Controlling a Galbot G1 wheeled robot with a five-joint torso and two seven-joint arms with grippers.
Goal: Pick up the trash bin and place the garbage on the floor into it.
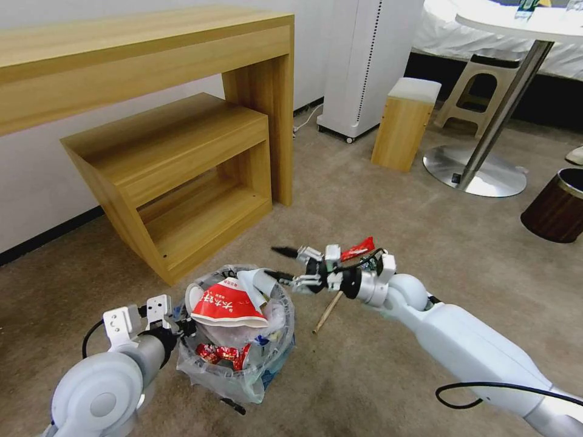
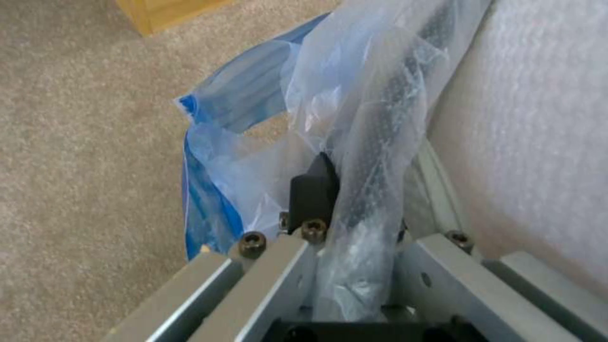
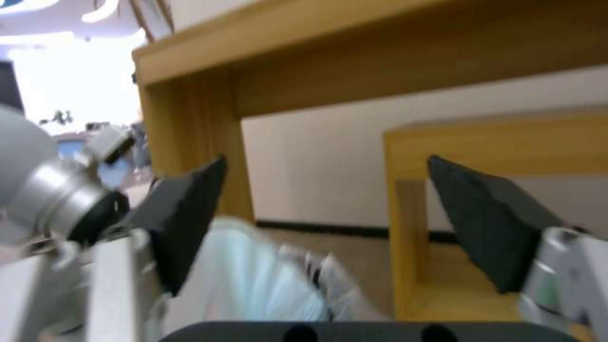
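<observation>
The trash bin [image 1: 243, 364], lined with crinkly clear plastic, is held up above the beige carpet floor [image 1: 388, 376]. It holds a red-white packet [image 1: 228, 306] and red wrappers [image 1: 221, 353]. My left gripper [image 1: 182, 328] is shut on the bin's near-left rim [image 2: 393, 99], pinching the bag. My right gripper [image 1: 274, 262] hovers open just over the bin's far-right rim. Between its spread black fingers [image 3: 184, 213] a blurred pale blue-white thing [image 3: 253, 280] shows lower down. A red wrapper [image 1: 357, 249] and a wooden stick [image 1: 327, 312] lie on the floor by the right wrist.
A wooden desk [image 1: 152, 54] with a low shelf unit [image 1: 182, 182] stands behind the bin. Farther right are a white appliance [image 1: 364, 67], a small wooden stool [image 1: 404, 124], a round table's metal base [image 1: 473, 173] and a dark brown bin [image 1: 555, 206].
</observation>
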